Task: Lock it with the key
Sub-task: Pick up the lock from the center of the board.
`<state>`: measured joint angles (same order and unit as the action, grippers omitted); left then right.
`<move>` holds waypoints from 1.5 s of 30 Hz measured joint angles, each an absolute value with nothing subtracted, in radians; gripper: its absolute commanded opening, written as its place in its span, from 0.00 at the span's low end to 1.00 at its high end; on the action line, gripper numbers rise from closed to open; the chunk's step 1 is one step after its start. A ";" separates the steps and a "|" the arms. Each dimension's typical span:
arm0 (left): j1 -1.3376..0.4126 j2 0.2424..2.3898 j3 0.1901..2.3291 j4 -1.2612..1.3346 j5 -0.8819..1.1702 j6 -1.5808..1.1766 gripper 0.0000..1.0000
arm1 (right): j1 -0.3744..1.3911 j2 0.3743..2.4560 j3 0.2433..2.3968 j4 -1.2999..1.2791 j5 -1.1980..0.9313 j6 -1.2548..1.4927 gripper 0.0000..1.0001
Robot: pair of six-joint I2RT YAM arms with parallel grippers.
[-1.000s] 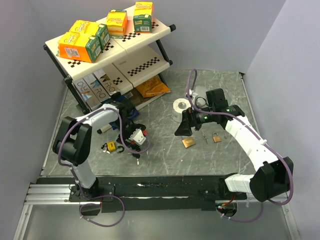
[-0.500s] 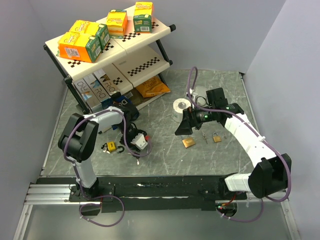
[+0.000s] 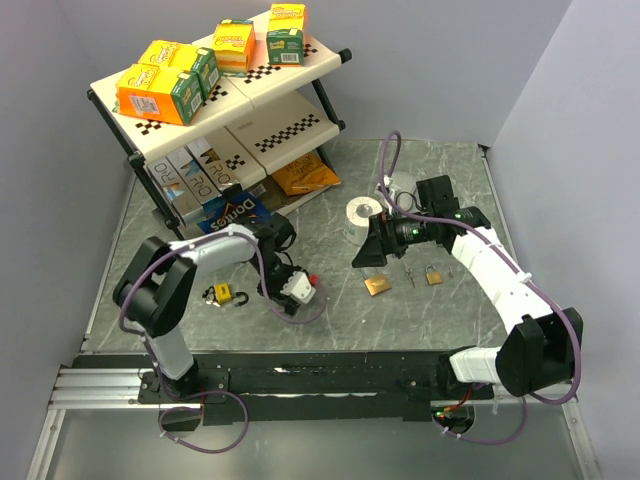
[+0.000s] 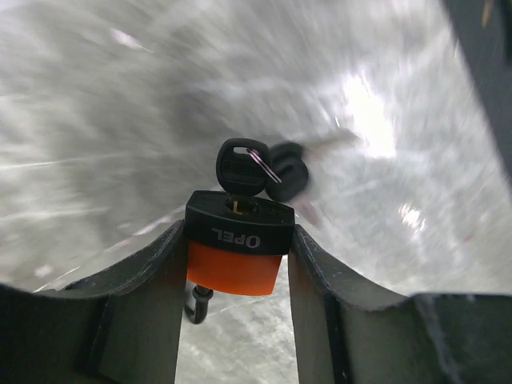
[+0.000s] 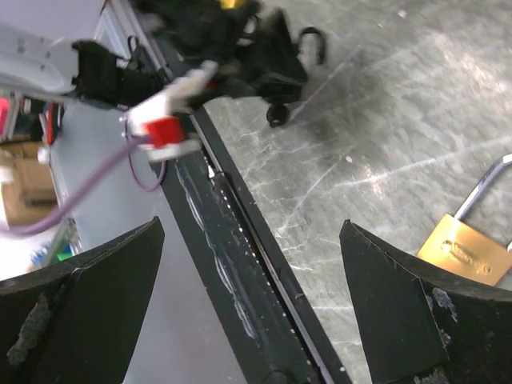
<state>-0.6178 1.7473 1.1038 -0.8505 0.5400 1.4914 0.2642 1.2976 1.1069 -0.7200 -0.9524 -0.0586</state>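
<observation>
Orange below and black on top, the padlock [image 4: 234,268] sits upright between the two fingers [image 4: 144,296] of the left gripper [image 4: 237,238]. The fingers press against its two flanks, so the jaws are closed on the lock body, not on the key. That hold looks deliberate: clamping the sides leaves the keyway face clear. A black-headed key [image 4: 240,168] stands in the cylinder there, with a spare key [image 4: 286,178] hanging from the same ring. Only a stub of the shackle [image 4: 198,302] shows beneath the body, and whether it is pushed home cannot be told. The lock is sharp in the left wrist view while the grey marbled table [image 4: 120,120] behind it is smeared, which suggests the lock is off the surface and carried with the wrist. From above, this grip sits left of centre, toward the near edge, the lock itself hidden under the wrist. A yellow padlock [image 3: 225,293] lies loose just to its left. The right gripper [image 3: 363,256] hangs over the middle of the table with its jaws spread wide and nothing between them. It is probably kept free to turn the key once the lock is presented. Near it lie a brass padlock [image 3: 377,286] and a second brass padlock [image 3: 433,275], both untouched. A shelf rack [image 3: 290,135] stands at the far left.
</observation>
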 measured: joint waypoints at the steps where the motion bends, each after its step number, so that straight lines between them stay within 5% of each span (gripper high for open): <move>1: -0.621 1.725 1.104 -0.841 0.561 1.443 0.04 | 0.260 1.297 1.102 -0.717 -0.945 -0.046 0.99; 15: -0.799 1.335 1.111 -0.654 0.583 0.930 0.01 | 0.268 1.297 0.915 -0.340 -1.034 0.334 0.93; 25: -0.839 1.319 1.111 -0.620 0.480 0.785 0.01 | 0.428 1.298 0.831 -0.056 -1.063 0.551 0.91; 45: -0.861 1.289 1.111 -0.556 0.426 0.682 0.01 | 0.495 1.366 0.806 0.050 -1.051 0.673 0.67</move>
